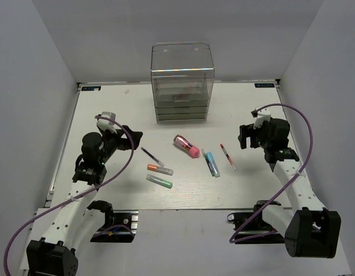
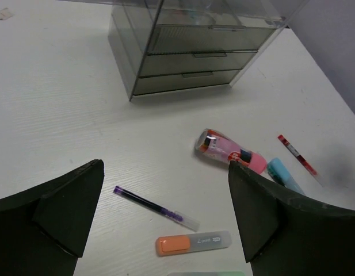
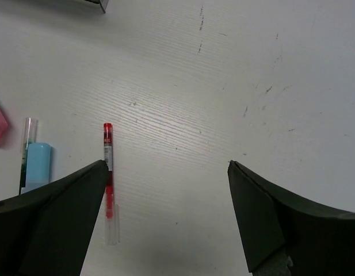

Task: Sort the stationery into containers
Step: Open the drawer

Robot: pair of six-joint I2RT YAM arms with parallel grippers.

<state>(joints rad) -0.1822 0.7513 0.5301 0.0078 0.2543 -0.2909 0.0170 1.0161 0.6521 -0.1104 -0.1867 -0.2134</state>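
The clear organiser (image 1: 182, 83) stands at the back centre, drawers shut; it also shows in the left wrist view (image 2: 189, 52). On the table lie a pink cylinder (image 1: 187, 146), a thin dark pen (image 1: 152, 156), an orange-tipped marker (image 1: 159, 169), a green-tipped marker (image 1: 159, 181), a light-blue marker (image 1: 211, 163) and a thin red pen (image 1: 227, 156). My left gripper (image 1: 130, 140) is open and empty, above the dark pen (image 2: 155, 207) and orange-tipped marker (image 2: 193, 242). My right gripper (image 1: 247, 138) is open and empty, right of the red pen (image 3: 109, 181).
Grey walls enclose the white table (image 1: 108, 115) on three sides. Purple cables loop beside both arms.
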